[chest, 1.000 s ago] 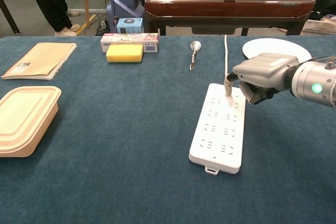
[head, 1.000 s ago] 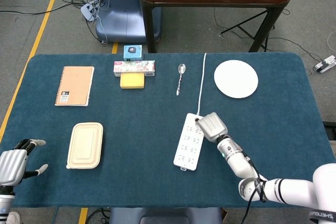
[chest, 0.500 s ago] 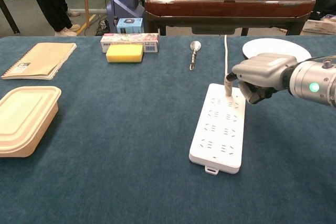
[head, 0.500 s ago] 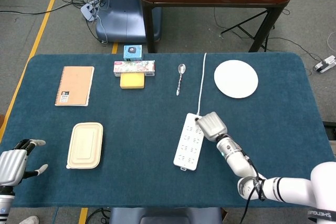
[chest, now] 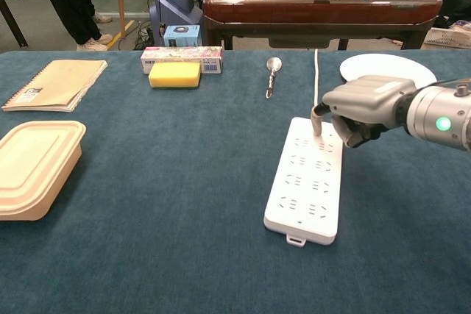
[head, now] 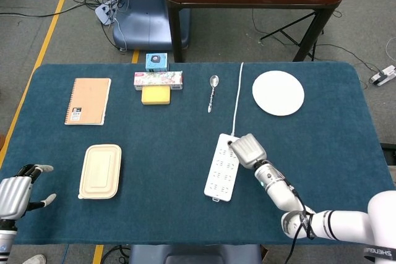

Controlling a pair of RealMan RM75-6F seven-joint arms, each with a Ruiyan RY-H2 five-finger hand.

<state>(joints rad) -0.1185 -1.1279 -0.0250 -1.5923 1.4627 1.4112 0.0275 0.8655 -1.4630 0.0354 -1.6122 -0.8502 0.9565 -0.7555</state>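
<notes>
A white power strip (head: 221,168) lies on the blue table, its white cable (head: 238,97) running to the far edge. My right hand (head: 247,150) sits at the strip's far right corner, fingers curled in. In the chest view the right hand (chest: 366,101) presses one fingertip (chest: 316,119) down on the power strip (chest: 303,185) near where the cable (chest: 316,71) enters. My left hand (head: 18,193) hangs off the near left corner of the table, fingers apart and holding nothing; the chest view does not show it.
A white plate (head: 278,93) lies far right and a spoon (head: 212,93) beside the cable. Far left of centre are a yellow sponge (head: 156,95), a long carton (head: 158,80) and a blue box (head: 156,62). A notebook (head: 88,101) and a beige lunch box (head: 100,171) lie left.
My right hand has shifted slightly left, and the power strip has slid a little left with it. The left hand has not moved.
</notes>
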